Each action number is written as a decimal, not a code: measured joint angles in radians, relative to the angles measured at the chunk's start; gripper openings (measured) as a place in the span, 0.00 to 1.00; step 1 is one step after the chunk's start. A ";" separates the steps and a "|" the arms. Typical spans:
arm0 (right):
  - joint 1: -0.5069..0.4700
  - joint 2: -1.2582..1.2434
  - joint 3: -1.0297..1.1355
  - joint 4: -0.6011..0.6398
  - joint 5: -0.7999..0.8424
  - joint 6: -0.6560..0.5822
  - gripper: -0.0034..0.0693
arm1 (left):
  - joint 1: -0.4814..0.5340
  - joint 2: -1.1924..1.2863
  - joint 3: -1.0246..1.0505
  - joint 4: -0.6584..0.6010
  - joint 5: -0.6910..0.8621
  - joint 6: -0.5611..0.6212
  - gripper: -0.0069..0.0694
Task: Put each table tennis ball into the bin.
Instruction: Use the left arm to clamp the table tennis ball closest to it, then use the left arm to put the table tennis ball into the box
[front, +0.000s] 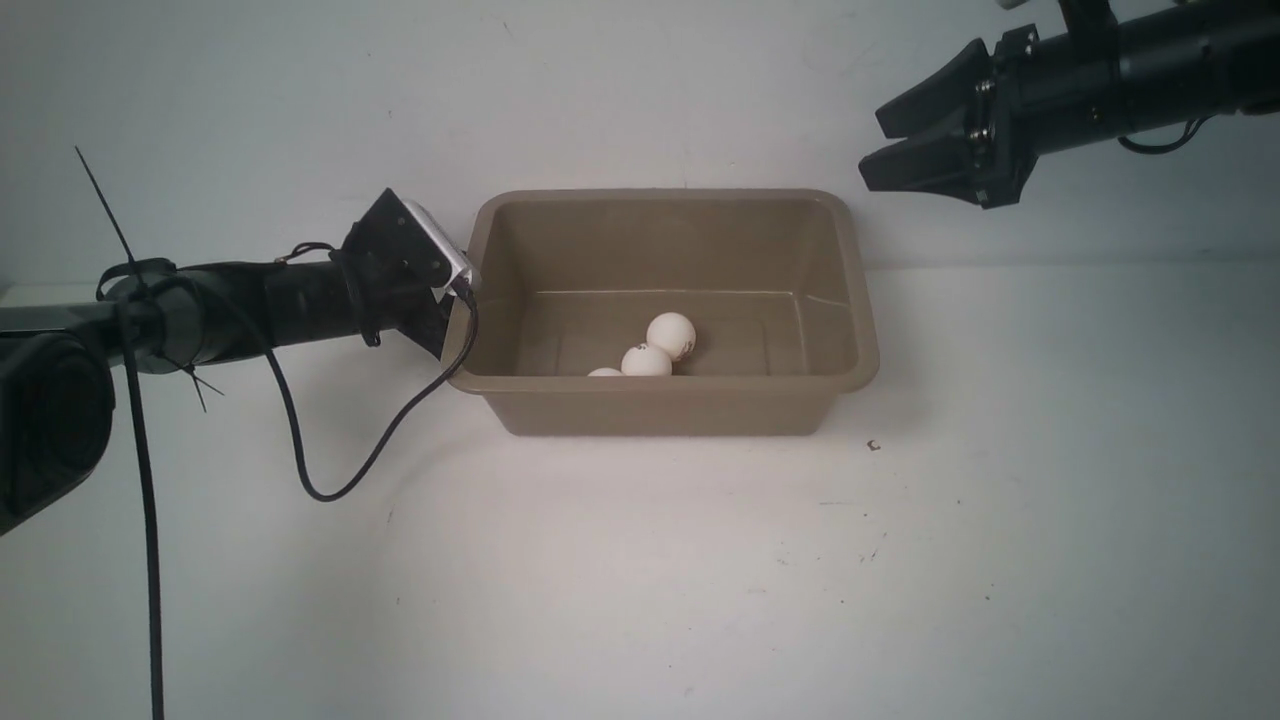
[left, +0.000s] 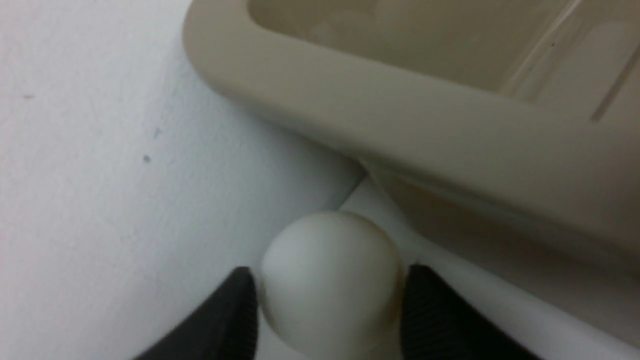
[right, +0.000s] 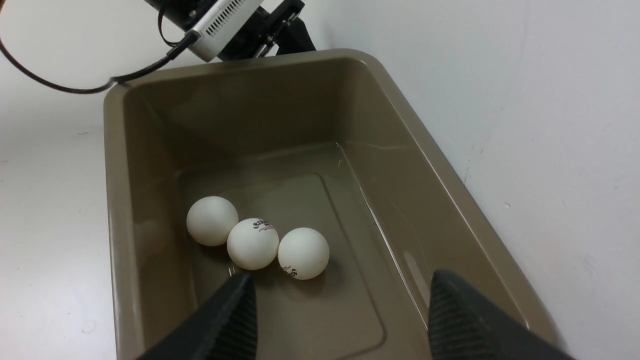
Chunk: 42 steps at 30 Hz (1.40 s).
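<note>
Table tennis balls: three are in the bin (front: 660, 412), one is outside it.

- Inside: three balls in a touching row on the bin floor, toward the near wall. In the right wrist view that's one plain ball (right: 212, 220), a middle ball (right: 253, 243) with its printed mark up, and a third ball (right: 303, 253) with the print low on its side. In the front view the near rim cuts off most of the leftmost one (front: 604, 372). The other two (front: 646, 361) (front: 671, 335) are clear.
- Fourth ball (left: 330, 285): outside the bin, just beside its outer wall, below the flared rim (left: 400, 125) at the far left corner. The front view doesn't show it, because the left arm (front: 250, 300) and its wrist camera (front: 432, 245) cover that corner.
- Left pincer (left: 330, 274): closing on the fourth ball, with one black ribbed finger (left: 235, 310) at each side of it. Can't tell if the ball rests on the desk (front: 700, 580) or is just clear of it.
- Right pincer (front: 874, 148): jaws apart and holding nothing. It sits raised above and beyond the bin's far right corner, aimed back toward the bin. Its wrist camera looks down into the bin between the spread fingers (right: 230, 320).
- Bin is upright on the white desk, far side close to the back wall.
- Black cable (front: 330, 480) runs from the left wrist camera and loops down onto the desk off the bin's left end.
- Small dark speck (front: 873, 445) on the desk by the bin's near right corner.
</note>
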 joint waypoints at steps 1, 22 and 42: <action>0.000 0.000 0.000 -0.001 0.000 0.000 0.63 | 0.000 0.000 0.000 0.000 -0.005 0.000 0.48; 0.000 0.000 0.000 -0.004 0.000 0.000 0.63 | 0.091 -0.134 0.000 0.192 0.042 -0.229 0.49; 0.000 0.000 0.000 -0.004 0.000 0.000 0.63 | -0.085 -0.188 0.000 0.350 0.336 -0.311 0.49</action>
